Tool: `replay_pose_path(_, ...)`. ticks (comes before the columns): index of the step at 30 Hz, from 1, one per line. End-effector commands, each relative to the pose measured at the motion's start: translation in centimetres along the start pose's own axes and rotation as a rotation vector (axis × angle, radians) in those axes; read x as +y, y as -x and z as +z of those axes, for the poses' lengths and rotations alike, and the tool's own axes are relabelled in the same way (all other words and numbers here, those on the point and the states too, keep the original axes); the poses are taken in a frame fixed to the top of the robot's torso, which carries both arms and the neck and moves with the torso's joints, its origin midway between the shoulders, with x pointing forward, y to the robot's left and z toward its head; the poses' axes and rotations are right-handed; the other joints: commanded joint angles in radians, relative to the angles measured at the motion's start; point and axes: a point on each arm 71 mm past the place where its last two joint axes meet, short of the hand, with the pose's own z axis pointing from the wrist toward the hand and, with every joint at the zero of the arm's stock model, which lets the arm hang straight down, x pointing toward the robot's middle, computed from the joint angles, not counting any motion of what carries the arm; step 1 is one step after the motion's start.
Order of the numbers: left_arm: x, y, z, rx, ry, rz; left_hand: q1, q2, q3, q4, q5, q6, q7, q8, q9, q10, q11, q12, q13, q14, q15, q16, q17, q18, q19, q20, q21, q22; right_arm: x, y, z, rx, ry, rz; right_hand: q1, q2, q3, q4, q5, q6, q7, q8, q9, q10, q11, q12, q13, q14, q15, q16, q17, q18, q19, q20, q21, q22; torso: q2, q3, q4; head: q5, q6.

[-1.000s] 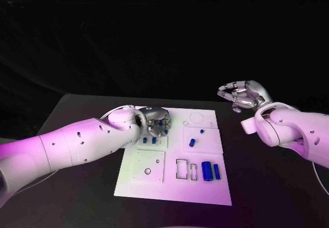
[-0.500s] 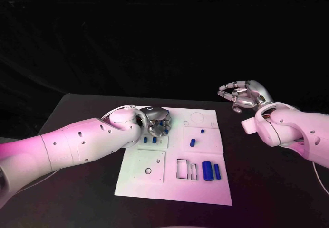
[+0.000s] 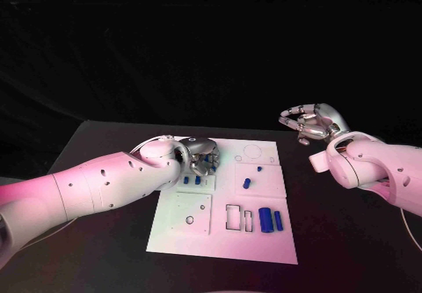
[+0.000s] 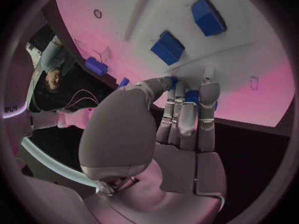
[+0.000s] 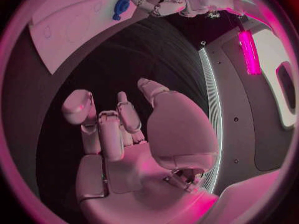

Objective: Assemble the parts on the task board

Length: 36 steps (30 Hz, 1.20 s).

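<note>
From the head view, your left hand (image 3: pixel 199 152) sat low on the task board (image 3: pixel 264 244), probably seating a part. At the left wrist, fingers (image 4: pixel 187 109) pinched a blue part (image 4: pixel 192 96). Your right hand (image 5: pixel 124 134) hung curled and empty, well clear, likely waiting.

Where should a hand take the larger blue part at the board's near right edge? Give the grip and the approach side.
Pinch the larger blue part across its long sides near the middle, coming from straight above. It lies flat on the task board with a thinner part close alongside, so fingers probably need to drop into narrow gaps. The left hand looks nearer.
</note>
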Motion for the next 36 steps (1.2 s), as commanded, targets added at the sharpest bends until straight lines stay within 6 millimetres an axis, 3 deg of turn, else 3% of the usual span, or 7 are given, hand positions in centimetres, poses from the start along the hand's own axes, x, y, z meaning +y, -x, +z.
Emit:
replay_pose_path(1,-0.1,0.3,-0.1,-0.039,-0.015,-0.020,0.000,0.007,0.007,-0.004,-0.006,0.011,0.000,-0.006,0.001,0.011,0.000,-0.013,-0.004,0.007,-0.001,0.004,-0.001,-0.017,0.006,0.000,0.005,0.003,0.0,-0.1,0.0,0.009,0.010,0.000,-0.006,0.002,0.001,0.007,0.006,-0.006,-0.004,0.007,-0.001,0.001,-0.004,-0.005,0.000,0.044,-0.007,-0.006,0.000,0.010,-0.009,0.001,-0.005,-0.001,-0.001,-0.0010,-0.0007,-0.001,0.002)
replay_pose_path(15,0.5,1.7,-2.2,-0.088,-0.015,-0.093,-0.006,0.001,0.010,-0.014,-0.006,0.021,0.002,-0.019,0.001,0.032,0.002,-0.045,-0.014,0.011,0.001,0.005,-0.003,-0.019,0.011,0.002,0.015,0.015,-0.2,-0.1,0.0,0.007,0.005,-0.001,-0.005,0.003,0.001,0.007,0.007,-0.005,-0.004,0.008,-0.001,0.002,-0.004,-0.004,0.002,0.044,-0.007,-0.006,0.001,0.010,-0.009,0.000,-0.005,-0.001,-0.002,-0.0017,0.0016,0.000,0.009)
replay_pose_path(27,2.9,2.3,-4.6,-0.076,0.047,-0.126,-0.016,-0.006,0.005,-0.015,-0.007,0.027,0.002,-0.025,0.002,0.044,0.003,-0.060,-0.018,0.013,0.002,0.005,-0.008,-0.020,0.013,0.003,0.020,0.021,-0.4,0.0,-0.1,0.005,0.001,-0.003,-0.005,0.003,0.001,0.007,0.007,-0.005,-0.004,0.008,-0.001,0.002,-0.004,-0.004,0.002,0.044,-0.007,-0.006,0.001,0.010,-0.009,0.000,-0.005,-0.001,-0.001,-0.0021,0.0020,-0.001,0.008)
replay_pose_path(36,4.2,2.3,-5.1,-0.073,0.083,-0.125,-0.017,-0.007,0.004,-0.015,-0.007,0.028,0.002,-0.026,0.002,0.046,0.003,-0.062,-0.018,0.012,0.002,0.005,-0.009,-0.020,0.013,0.003,0.019,0.021,-0.4,0.0,-0.1,0.005,0.001,-0.002,-0.005,0.003,0.001,0.007,0.007,-0.005,-0.004,0.008,-0.001,0.002,-0.004,-0.004,0.002,0.044,-0.007,-0.006,0.001,0.010,-0.009,0.000,-0.005,-0.001,0.000,-0.0015,0.0014,0.001,0.009)
